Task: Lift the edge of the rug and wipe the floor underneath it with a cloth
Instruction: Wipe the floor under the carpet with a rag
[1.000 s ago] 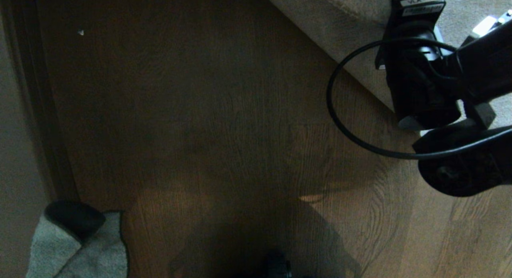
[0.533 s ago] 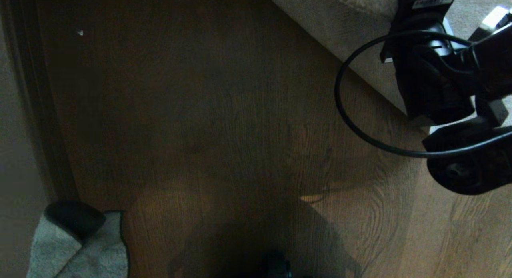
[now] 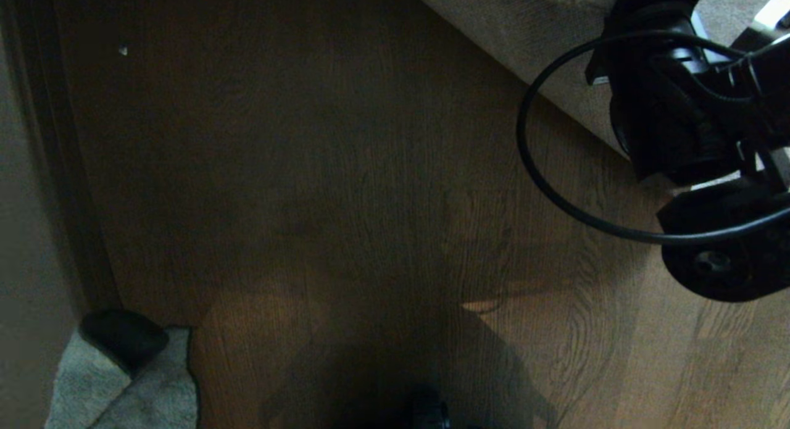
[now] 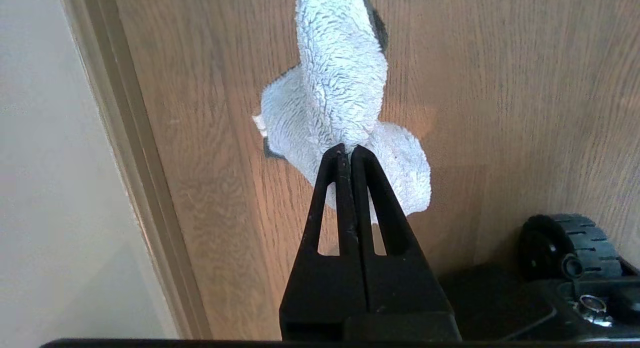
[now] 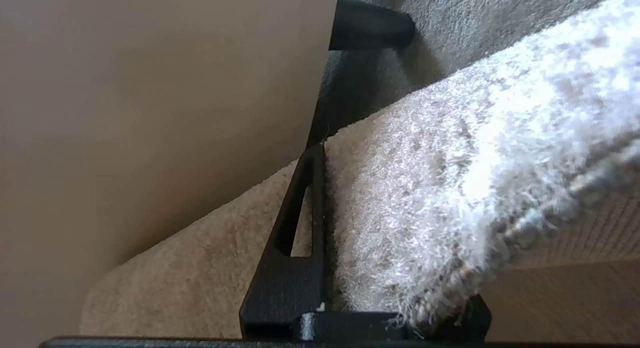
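A: What has the right gripper (image 5: 380,268) got?

B: Its black, wedge-shaped fingers are closed a little way apart on the rug edge (image 5: 450,188), the thick border of a large grey-beige plush rug. The short, fuzzy pile bulges between them, and a frayed woven backing shows along the underside. The edge is raised off the floor (image 3: 345,188), smooth brown wood-grain planks with a faint gloss.

A: And seen from the head?

B: The rug's straight border (image 3: 524,40) runs diagonally at the floor's far right corner, with the black right arm and its looping black cable (image 3: 543,188) over it.

A: Where's the cloth?

B: The small pale grey-green terry cloth (image 4: 340,97), nubbly and crumpled, hangs above the floor, pinched at a fold by the left gripper (image 4: 347,150). Its slim black jaws are pressed fully together on it, near the floor's left border, beside the pale beige skirting board (image 4: 135,152).
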### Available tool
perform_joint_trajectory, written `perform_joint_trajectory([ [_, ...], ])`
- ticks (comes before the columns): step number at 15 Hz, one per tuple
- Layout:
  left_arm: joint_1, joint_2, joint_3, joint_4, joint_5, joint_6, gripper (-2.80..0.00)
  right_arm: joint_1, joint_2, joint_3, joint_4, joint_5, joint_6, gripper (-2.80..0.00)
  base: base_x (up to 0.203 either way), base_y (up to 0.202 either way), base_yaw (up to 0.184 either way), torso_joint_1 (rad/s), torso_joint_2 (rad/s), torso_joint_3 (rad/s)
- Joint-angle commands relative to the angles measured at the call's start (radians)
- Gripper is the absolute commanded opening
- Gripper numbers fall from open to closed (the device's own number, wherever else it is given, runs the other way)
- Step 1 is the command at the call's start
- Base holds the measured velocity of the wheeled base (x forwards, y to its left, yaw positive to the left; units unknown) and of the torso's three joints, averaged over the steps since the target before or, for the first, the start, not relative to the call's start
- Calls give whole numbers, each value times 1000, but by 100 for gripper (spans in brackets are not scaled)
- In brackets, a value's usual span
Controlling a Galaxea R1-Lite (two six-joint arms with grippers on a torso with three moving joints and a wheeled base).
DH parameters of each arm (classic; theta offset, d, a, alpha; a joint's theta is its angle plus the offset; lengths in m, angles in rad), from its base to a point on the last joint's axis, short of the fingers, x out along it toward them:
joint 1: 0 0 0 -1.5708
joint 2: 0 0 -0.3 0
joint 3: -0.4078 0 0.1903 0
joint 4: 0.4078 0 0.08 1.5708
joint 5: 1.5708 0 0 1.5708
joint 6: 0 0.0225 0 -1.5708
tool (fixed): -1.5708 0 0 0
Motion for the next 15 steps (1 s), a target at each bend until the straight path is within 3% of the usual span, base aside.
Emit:
perform_joint_trajectory([
  [1,0,2,-23,7,-10,-3,-280,9,5,1,-44,2,-4,-280,0,0,0,0,0,0],
  [4,1,95,-118,34,-108,-14,-280,22,6,3,-44,-2,-11,-280,0,0,0,0,0,0],
  [8,-11,292,-226,36,-143,-19,-280,35,6,1,-44,-5,-29,-280,0,0,0,0,0,0],
  [15,-52,655,-366,4,-296,-21,-280,32,43,-25,-44,-4,-67,-280,0,0,0,0,0,0],
])
